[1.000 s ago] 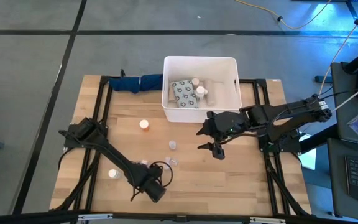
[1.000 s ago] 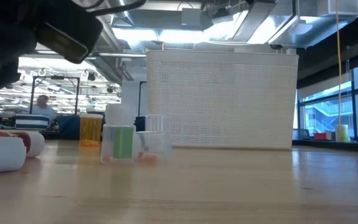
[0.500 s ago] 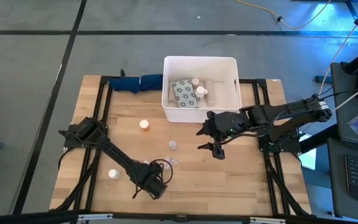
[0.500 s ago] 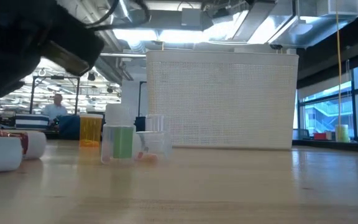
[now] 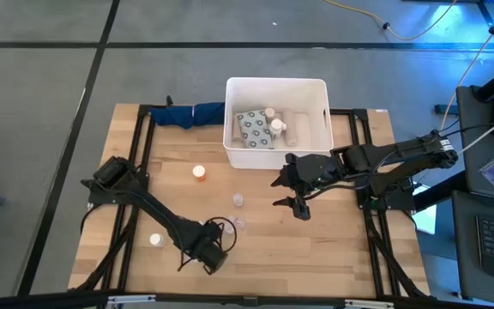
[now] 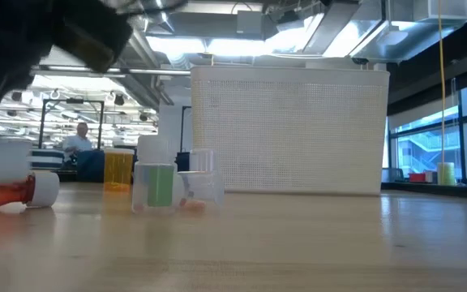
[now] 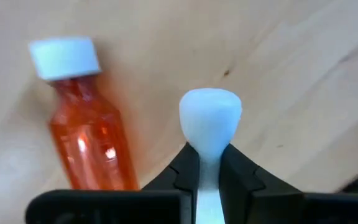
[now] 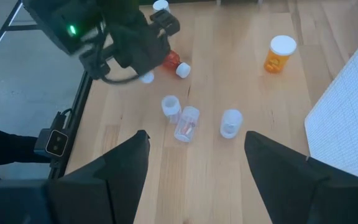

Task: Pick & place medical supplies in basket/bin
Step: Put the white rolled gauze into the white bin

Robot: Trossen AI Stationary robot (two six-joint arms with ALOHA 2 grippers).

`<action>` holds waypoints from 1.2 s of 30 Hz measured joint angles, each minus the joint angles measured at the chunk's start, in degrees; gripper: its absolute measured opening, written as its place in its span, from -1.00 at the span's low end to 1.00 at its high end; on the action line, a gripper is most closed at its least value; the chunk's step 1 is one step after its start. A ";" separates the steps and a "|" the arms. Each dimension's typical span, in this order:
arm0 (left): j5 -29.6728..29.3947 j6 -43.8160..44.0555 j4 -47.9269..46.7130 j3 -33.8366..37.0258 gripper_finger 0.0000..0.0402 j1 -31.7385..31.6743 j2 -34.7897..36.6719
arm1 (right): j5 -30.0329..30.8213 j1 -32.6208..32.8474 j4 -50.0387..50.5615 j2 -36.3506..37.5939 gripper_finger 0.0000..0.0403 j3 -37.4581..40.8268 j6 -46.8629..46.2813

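Left gripper (image 7: 209,180) clamped on white tube (image 7: 209,121), now lifted off surface (image 5: 256,232) beside red bottle (image 7: 82,127); carry to bin (image 5: 277,84) likely next. Right gripper (image 5: 286,192) spread wide, empty, waiting near bin.

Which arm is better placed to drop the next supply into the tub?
Left. Its gripper is shut on a white tube, near the table's front edge. The right gripper hangs open and empty, though nearer the white plastic tub.
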State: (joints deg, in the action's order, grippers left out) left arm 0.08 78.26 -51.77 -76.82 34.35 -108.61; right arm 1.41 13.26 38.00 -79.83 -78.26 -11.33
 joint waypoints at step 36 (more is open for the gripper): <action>-19.54 -71.55 51.09 -0.04 -0.79 -21.98 35.23 | 3.21 -3.61 -40.37 -0.07 0.31 -0.07 -0.60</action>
State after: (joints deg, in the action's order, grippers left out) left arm -19.46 6.71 -0.68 -76.86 12.37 -73.38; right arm 4.62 9.64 -2.37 -79.90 -78.32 -11.92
